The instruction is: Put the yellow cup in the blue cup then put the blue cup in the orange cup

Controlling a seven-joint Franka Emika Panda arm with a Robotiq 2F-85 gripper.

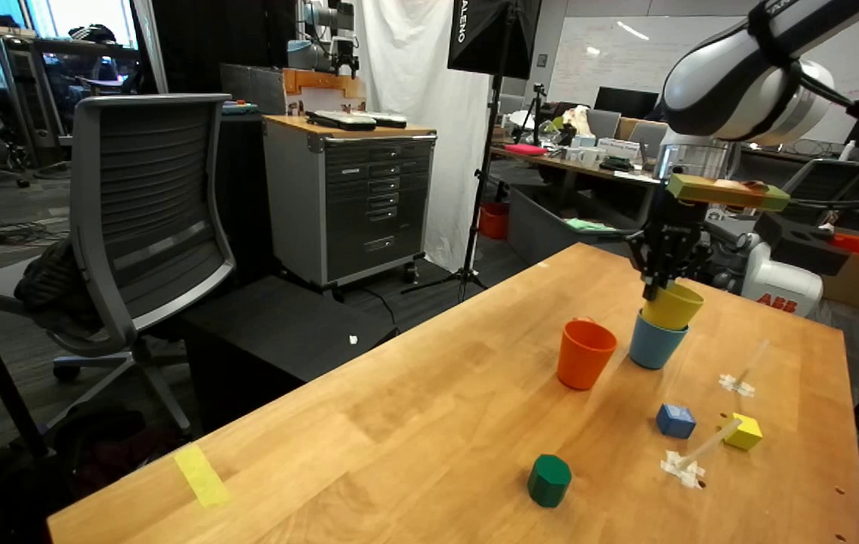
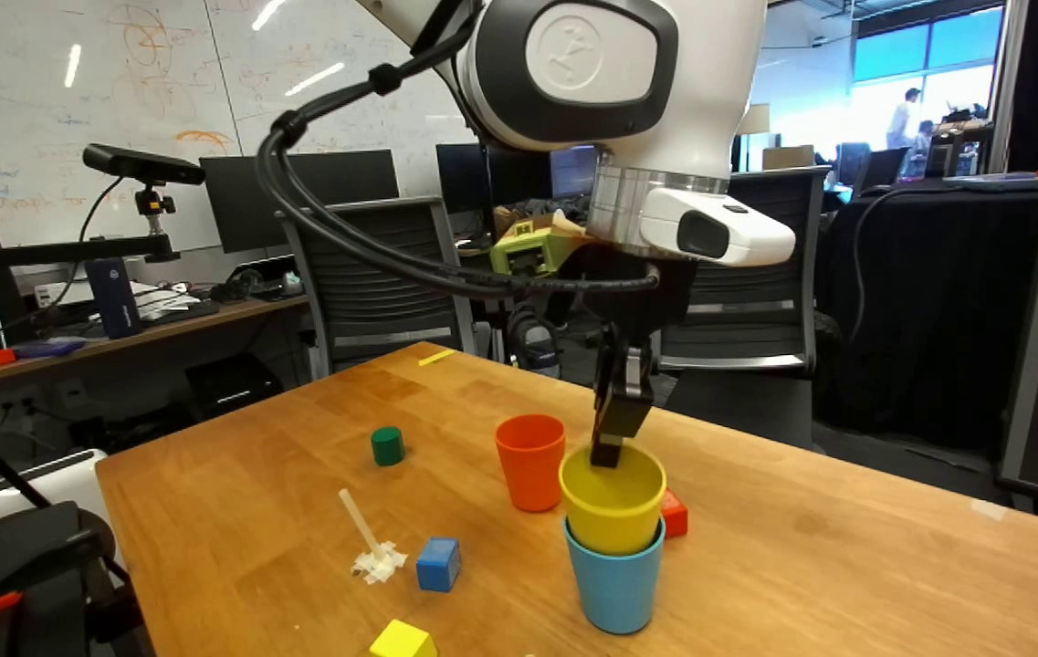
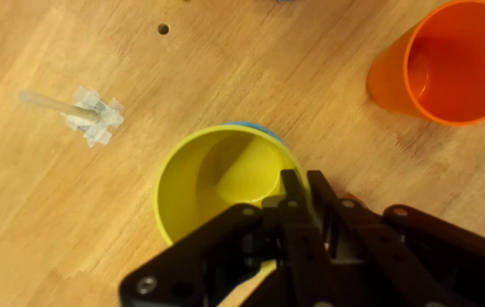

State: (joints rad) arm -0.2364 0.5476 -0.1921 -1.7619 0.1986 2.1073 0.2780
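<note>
The yellow cup (image 1: 673, 308) sits partly inside the mouth of the blue cup (image 1: 656, 346), tilted in this exterior view, with much of its side above the blue rim. In the other exterior picture, the yellow cup (image 2: 612, 518) also stands in the blue cup (image 2: 617, 586). My gripper (image 3: 302, 171) is shut on the wall of the yellow cup (image 3: 231, 166), one finger inside and one outside. Only a sliver of the blue cup's rim (image 3: 261, 127) shows in the wrist view. The orange cup (image 1: 586, 355) stands upright and empty beside them; it also shows in the wrist view (image 3: 389, 83).
A red block (image 2: 675, 515) lies close behind the blue cup. A blue block (image 1: 675, 421), a yellow block (image 1: 744, 431) and a green block (image 1: 549, 480) lie on the table. Two thin sticks, one of them here (image 2: 361, 525), are taped at a slant to the tabletop.
</note>
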